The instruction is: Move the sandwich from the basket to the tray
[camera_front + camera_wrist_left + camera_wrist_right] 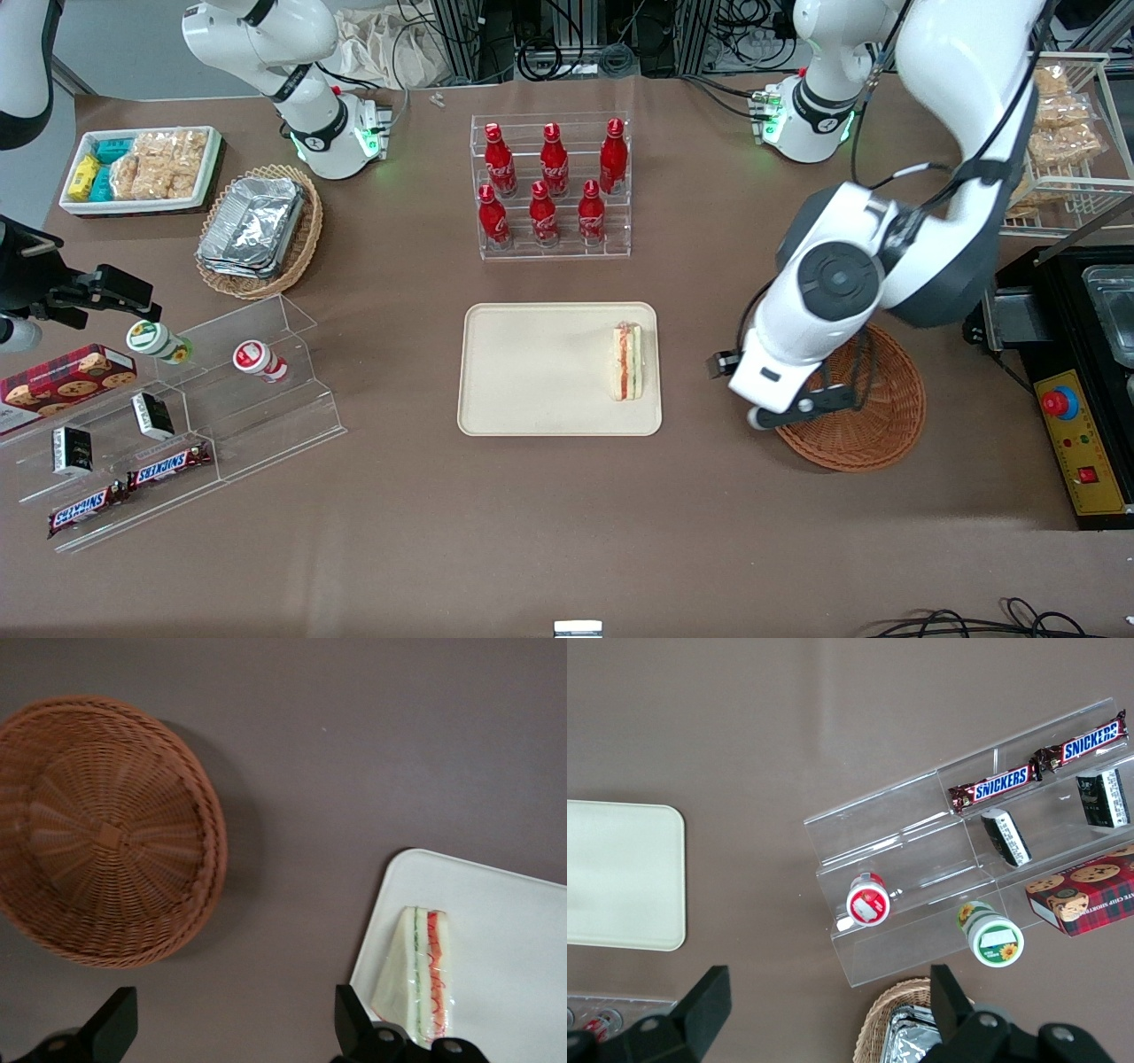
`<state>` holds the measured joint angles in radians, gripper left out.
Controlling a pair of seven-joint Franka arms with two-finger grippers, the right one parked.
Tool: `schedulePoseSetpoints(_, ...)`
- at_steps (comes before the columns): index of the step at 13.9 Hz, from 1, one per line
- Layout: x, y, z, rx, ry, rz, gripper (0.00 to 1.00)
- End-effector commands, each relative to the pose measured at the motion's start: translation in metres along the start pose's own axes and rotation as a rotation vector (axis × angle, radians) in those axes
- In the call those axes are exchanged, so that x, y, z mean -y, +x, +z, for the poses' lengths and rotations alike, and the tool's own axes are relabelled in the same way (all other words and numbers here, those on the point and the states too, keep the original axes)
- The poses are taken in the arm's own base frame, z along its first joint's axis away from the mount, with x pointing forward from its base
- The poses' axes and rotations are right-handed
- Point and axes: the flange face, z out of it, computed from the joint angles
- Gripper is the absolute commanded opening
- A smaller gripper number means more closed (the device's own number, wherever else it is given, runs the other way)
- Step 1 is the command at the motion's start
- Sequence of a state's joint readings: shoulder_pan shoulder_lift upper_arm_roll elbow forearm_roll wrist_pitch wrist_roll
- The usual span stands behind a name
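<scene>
One sandwich [628,361] lies on the tray [532,372], close to the tray's short rim at the working arm's end, its red and green filling stripes facing up under clear wrap. The wrist view shows the same wedge [418,973] just inside the tray's rounded corner [496,904], apart from everything else.

The basket [873,425] sits on the brown counter [567,532] beside the tray, toward the working arm's end — its woven bowl [106,828] holds nothing. A strip of bare counter separates basket and tray.

The claw [802,408] hangs above the basket's rim on the side nearest the tray, not over the tray itself. In the wrist view its two dark fingers [111,1028] stand wide apart with nothing between them, so the claw is released.

Farther from the front camera than the tray, a clear tiered rack carries six red bottles [551,182]. Toward the parked arm's end of the counter from the tray — a lighter wicker basket of foil containers [257,226], a white bin of snack packets [142,168], and a clear stepped display stand [186,416] with Snickers bars [168,465] and small cups.
</scene>
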<state>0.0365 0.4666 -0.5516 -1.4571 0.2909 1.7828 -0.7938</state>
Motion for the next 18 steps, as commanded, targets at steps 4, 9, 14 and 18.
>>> schedulePoseSetpoints(4,0.073,0.026,-0.015,0.004,0.018,-0.115,1.0)
schedulePoseSetpoints(9,0.13,0.05,-0.034,-0.006,-0.01,-0.209,1.0)
schedulePoseSetpoints(14,0.157,0.042,-0.038,-0.004,0.016,-0.101,1.0)
schedulePoseSetpoints(18,0.196,0.016,-0.056,0.016,-0.045,0.081,1.0)
